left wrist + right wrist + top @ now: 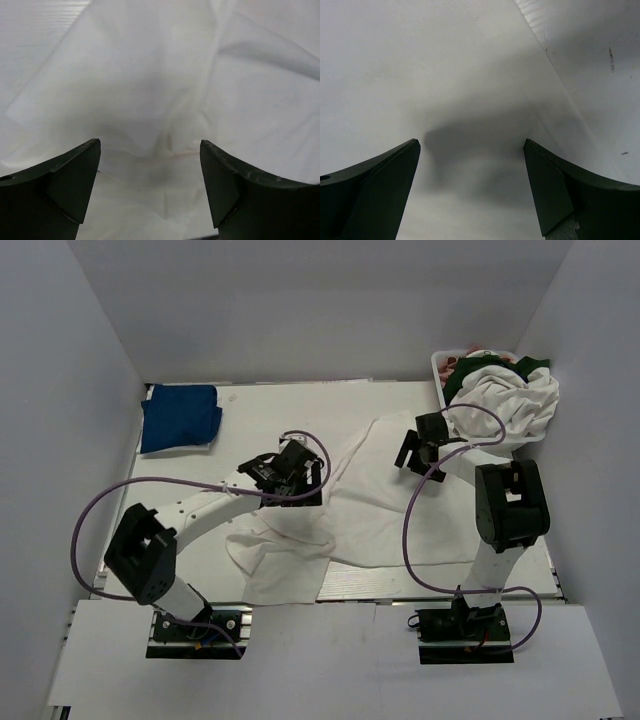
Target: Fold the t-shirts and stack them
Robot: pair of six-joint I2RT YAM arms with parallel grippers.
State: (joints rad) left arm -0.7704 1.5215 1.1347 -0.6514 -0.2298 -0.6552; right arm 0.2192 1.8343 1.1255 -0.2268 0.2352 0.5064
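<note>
Spread white t-shirt: lying rumpled across the middle of the table, reaching down to its near edge; serving as reference for every line below.
Left gripper: hovering over the left part of the spread white t-shirt, jaws standing wide apart and gripping nothing; creased cloth filling the wrist view under the fingers.
Right gripper: hovering over the far right part of the spread white t-shirt, jaws standing wide apart and gripping nothing; casting a shadow on smooth cloth, with bare table showing past the cloth's edge.
Blue t-shirt: lying roughly folded, well apart from the spread white t-shirt, off to its far left.
Basket: standing beyond the far right corner of the spread white t-shirt.
Bundled white t-shirt: bulging over the basket's near side, hanging towards the spread white t-shirt; contact between the two not being discernible.
Dark green t-shirt: lying in the basket, showing at the bundle's far edge.
Purple cables: looping from each arm above the spread white t-shirt.
</note>
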